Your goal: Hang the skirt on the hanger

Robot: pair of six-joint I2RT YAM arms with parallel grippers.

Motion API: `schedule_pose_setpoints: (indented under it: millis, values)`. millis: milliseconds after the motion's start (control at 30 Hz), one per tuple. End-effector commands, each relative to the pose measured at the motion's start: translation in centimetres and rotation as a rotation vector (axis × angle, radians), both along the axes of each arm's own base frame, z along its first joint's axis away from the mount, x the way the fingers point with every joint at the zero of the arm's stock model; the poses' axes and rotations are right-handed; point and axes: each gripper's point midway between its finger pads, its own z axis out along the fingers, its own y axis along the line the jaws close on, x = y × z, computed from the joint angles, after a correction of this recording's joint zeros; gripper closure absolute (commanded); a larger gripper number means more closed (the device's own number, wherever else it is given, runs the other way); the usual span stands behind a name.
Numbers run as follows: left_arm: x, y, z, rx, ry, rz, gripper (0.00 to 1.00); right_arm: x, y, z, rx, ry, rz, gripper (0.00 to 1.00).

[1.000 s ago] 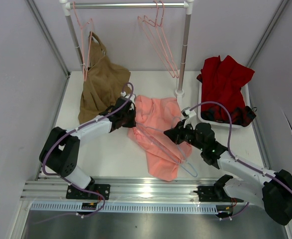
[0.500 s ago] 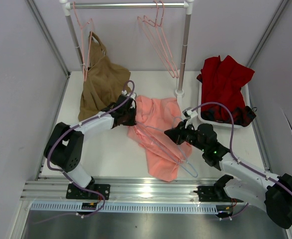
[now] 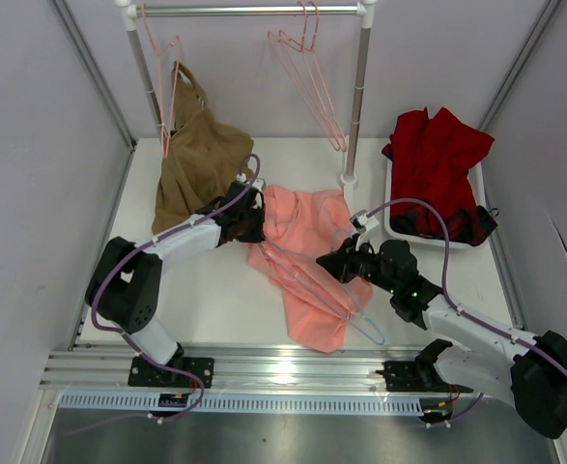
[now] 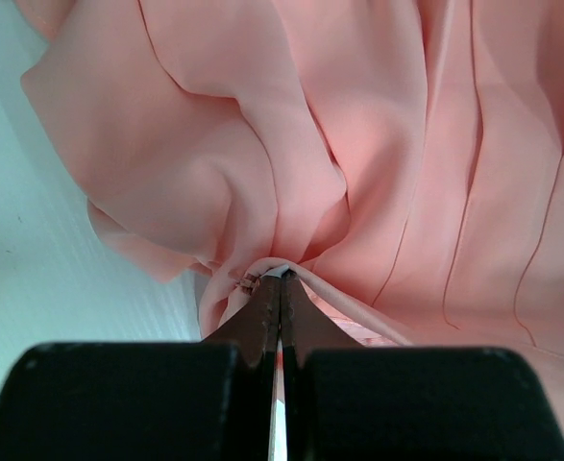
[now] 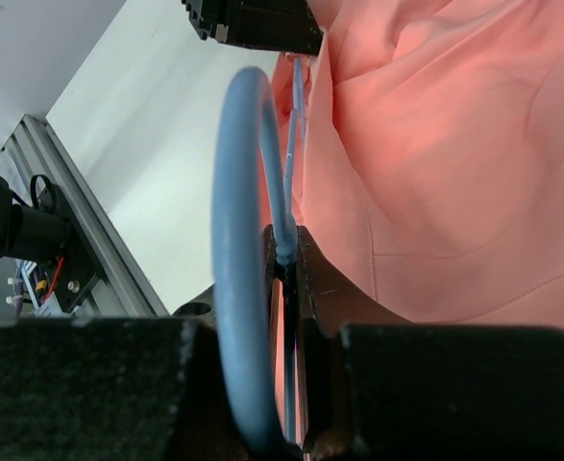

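Note:
The salmon-pink skirt [image 3: 307, 256] lies spread on the white table in the middle. My left gripper [image 3: 254, 220] is shut on the skirt's upper left edge; the left wrist view shows the shut tips pinching a hem fold [image 4: 283, 279] of the skirt [image 4: 358, 144]. My right gripper [image 3: 333, 261] is shut on the light blue wire hanger [image 3: 322, 290], which lies across the skirt. In the right wrist view the hanger's hook [image 5: 238, 250] curves in front of the jaws, and the wire neck is clamped between them [image 5: 287, 252], over the skirt [image 5: 435, 144].
A tan-brown garment [image 3: 198, 159] hangs from a pink hanger on the rack at back left. Pink wire hangers [image 3: 307, 77] hang from the rail. The rack post [image 3: 357, 97] stands behind the skirt. A dark red garment [image 3: 438, 169] lies in a white tray at right.
My left gripper has stayed nearly in place with the skirt's edge. My right gripper with the hanger has shifted slightly left.

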Motion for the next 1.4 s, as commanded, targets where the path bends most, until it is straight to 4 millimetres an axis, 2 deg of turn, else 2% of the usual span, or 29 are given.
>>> schedule_pose_setpoints:
  millis: [0,567,767,1100,1367]
  values:
    - [1.9,-0.5,2.1,-0.039,-0.06,0.003,1.0,-0.6,0.7,0.5,0.019,-0.028,0.05,1.0]
    - [1.0,-0.6,2.0,-0.046,-0.045,-0.031,1.0,1.2,0.0,1.4,0.003,-0.076,-0.049,1.0]
    - [1.0,-0.9,2.7,-0.056,-0.054,-0.049,1.0,1.2,0.5,1.5,0.019,-0.075,-0.029,1.0]
    - [0.6,-1.1,2.6,-0.061,-0.035,-0.071,1.0,1.3,0.8,1.7,0.025,-0.088,-0.04,1.0]
    - [0.2,-1.2,2.6,-0.063,-0.024,-0.085,1.0,1.9,0.9,2.7,0.035,-0.119,-0.059,1.0]
